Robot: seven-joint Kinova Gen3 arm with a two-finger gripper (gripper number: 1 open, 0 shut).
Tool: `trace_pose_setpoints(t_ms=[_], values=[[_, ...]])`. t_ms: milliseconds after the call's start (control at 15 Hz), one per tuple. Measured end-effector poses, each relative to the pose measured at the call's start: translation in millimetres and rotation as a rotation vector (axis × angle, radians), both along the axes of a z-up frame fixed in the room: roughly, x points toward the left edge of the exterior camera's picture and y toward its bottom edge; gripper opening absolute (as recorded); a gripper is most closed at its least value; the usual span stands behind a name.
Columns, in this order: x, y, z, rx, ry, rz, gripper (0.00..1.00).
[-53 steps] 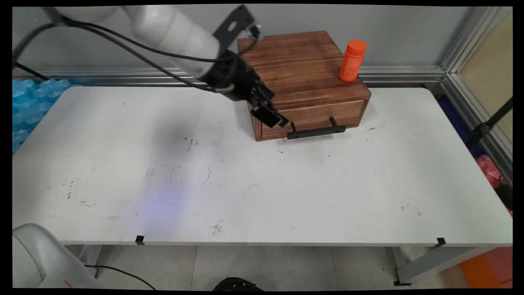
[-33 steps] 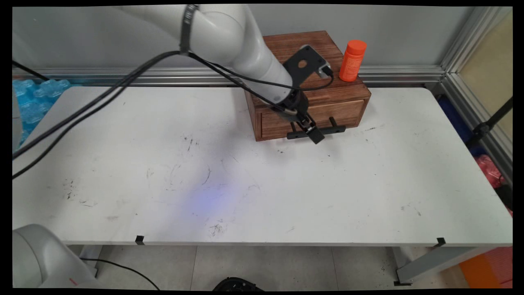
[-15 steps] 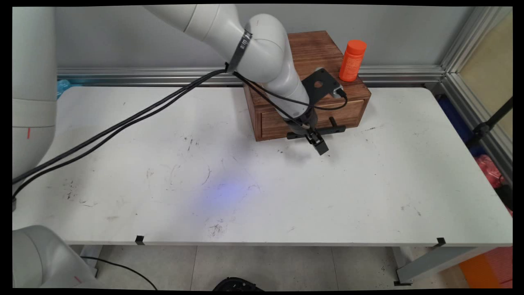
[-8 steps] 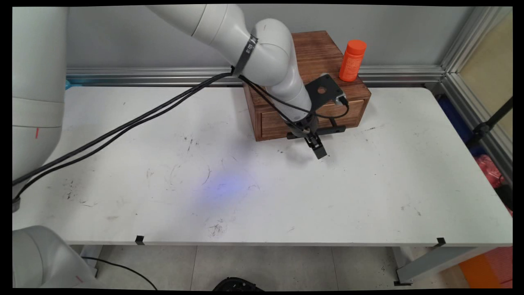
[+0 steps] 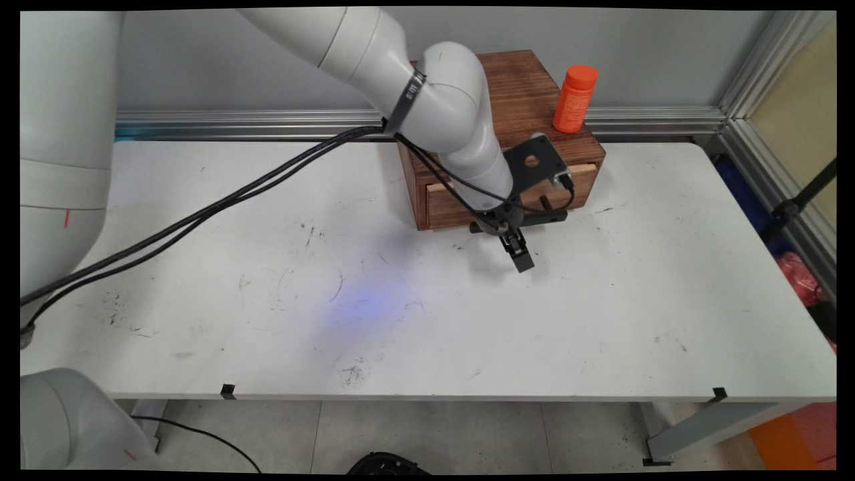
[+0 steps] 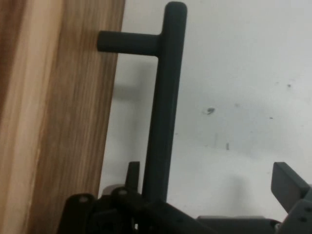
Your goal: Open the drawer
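Observation:
A dark wooden box stands at the table's back with one drawer in its front. The drawer stands out a little, and a pale wood edge shows along its top. My gripper reaches down at the drawer's black bar handle. In the hand view the handle runs up the picture beside the drawer front. The gripper is open: one finger sits between bar and drawer front, the other finger stands far off over the table.
An orange bottle stands upright on the box's top right corner. The white table spreads in front of the box. Black cables hang from the arm across the left half.
The arm swung from the box's left side to the handle and came down over it. In the last half second the drawer slid out a little toward the near side.

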State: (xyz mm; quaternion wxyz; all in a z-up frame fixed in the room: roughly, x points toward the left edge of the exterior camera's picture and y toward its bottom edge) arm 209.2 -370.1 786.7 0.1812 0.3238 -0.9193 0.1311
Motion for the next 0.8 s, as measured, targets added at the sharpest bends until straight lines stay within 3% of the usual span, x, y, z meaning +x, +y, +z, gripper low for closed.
trace_pose_setpoints(t_ms=[800], values=[[-24, 42, -5, 0.047, 0.023, -0.044, 1.0]])
